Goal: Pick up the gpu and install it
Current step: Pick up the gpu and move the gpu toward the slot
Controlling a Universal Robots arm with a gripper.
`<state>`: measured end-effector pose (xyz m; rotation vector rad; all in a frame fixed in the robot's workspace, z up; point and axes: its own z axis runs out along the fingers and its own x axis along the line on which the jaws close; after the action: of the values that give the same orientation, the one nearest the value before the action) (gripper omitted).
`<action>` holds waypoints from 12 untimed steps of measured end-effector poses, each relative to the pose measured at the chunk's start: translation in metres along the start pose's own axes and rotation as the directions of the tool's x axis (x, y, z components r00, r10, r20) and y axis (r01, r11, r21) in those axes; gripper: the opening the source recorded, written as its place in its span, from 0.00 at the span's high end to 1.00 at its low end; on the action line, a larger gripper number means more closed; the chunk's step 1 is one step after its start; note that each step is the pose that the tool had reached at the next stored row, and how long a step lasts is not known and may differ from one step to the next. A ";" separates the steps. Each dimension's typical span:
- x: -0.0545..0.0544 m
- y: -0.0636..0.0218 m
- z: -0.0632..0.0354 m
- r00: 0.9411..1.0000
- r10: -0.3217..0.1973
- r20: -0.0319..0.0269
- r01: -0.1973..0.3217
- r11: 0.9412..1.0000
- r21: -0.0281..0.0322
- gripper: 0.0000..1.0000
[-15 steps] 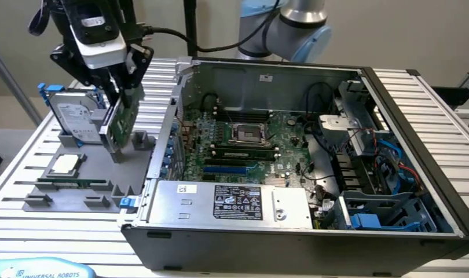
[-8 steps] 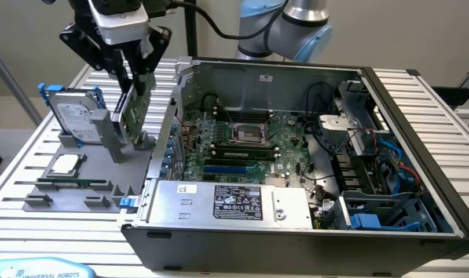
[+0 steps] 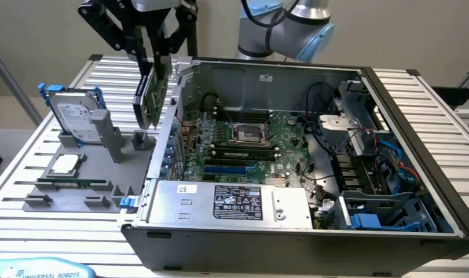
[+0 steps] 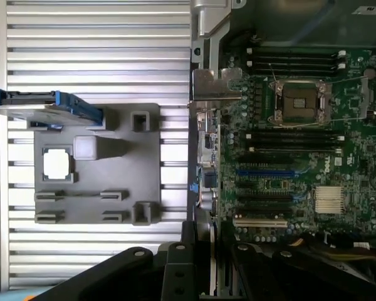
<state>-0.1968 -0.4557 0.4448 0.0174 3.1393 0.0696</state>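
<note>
The gpu [image 3: 151,95], a thin dark card over a green board, hangs on edge in the air above the open computer case's wall on the exterior view's left. My gripper [image 3: 157,58] is shut on its upper part. In the wrist view the gpu [image 4: 205,150] runs edge-on along the case wall, with its silver bracket [image 4: 213,84] at the far end and my gripper [image 4: 203,244] clamped on the near end. Beside it, inside the case, lies the green motherboard [image 3: 246,136] with its blue slot [image 4: 266,172] and a white slot [image 4: 260,222].
A grey holder fixture [image 3: 76,191] on the slatted table carries a hard drive in a blue frame [image 3: 70,113] and a small silver CPU chip [image 3: 66,164]. The case [image 3: 420,174] holds a power supply [image 3: 230,201], cables and drive bays [image 3: 381,217].
</note>
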 end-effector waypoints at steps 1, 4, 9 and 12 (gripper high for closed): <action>-0.004 0.0001 -0.0004 1.000 0.000 0.000 0.000 1.000 0.000 0.73; -0.018 0.0002 -0.0005 1.000 0.000 -0.001 0.000 1.000 0.000 0.73; -0.041 0.0005 0.0029 1.000 0.000 -0.001 0.000 1.000 0.000 0.73; -0.054 0.0012 0.0082 1.000 0.000 0.000 0.000 1.000 0.001 0.73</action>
<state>-0.1423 -0.4548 0.4368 0.0173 3.1398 0.0678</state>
